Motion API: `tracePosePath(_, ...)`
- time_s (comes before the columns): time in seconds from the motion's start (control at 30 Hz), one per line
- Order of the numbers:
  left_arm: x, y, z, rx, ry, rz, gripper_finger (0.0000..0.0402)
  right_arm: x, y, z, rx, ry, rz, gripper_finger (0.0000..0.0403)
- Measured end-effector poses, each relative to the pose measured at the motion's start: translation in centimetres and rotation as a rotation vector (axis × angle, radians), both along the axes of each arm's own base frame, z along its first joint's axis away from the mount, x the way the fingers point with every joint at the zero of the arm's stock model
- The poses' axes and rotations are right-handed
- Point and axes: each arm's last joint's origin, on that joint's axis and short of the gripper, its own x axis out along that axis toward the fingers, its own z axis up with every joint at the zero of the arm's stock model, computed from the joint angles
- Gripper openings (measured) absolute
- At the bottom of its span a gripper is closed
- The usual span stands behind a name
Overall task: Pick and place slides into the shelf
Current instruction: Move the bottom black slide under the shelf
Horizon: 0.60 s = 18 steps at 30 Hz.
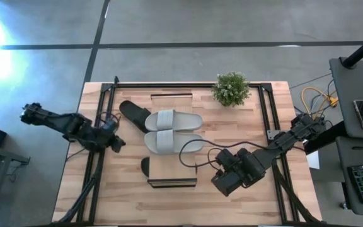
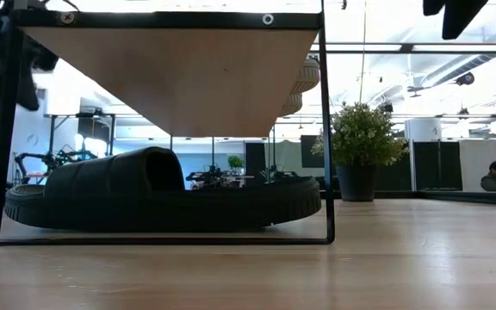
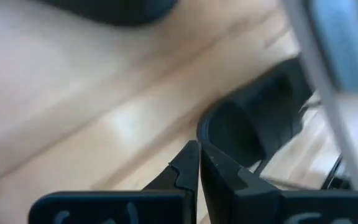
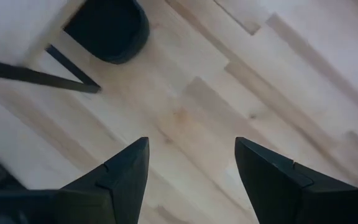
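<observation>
The grey pair lies on top of the shelf, one black slide sticks out from its left side, and another black slide sits under the plank. The left gripper, clenched on nothing, is above the table beside the shelf's left edge. The right gripper, fingers spread and empty, hovers over bare table near the shelf's front right corner

Overhead camera looks straight down; low camera sits close, level, both showing the shelf
</observation>
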Motion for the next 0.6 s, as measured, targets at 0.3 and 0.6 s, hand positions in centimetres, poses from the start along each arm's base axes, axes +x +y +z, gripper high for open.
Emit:
tracePosePath(0.3, 1.8, -1.2, -2.2, -0.172, -0.069, -0.088, 0.0, 0.2, 0.8, -1.0, 0.126, -0.062, -0.245, 0.0228)
tracePosePath(0.6, 0.9, -0.9, -4.7, -0.281, -0.108, 0.004, 0.0, -0.6, 2.1, -5.7, 0.371, -0.235, -0.34, 0.0207)
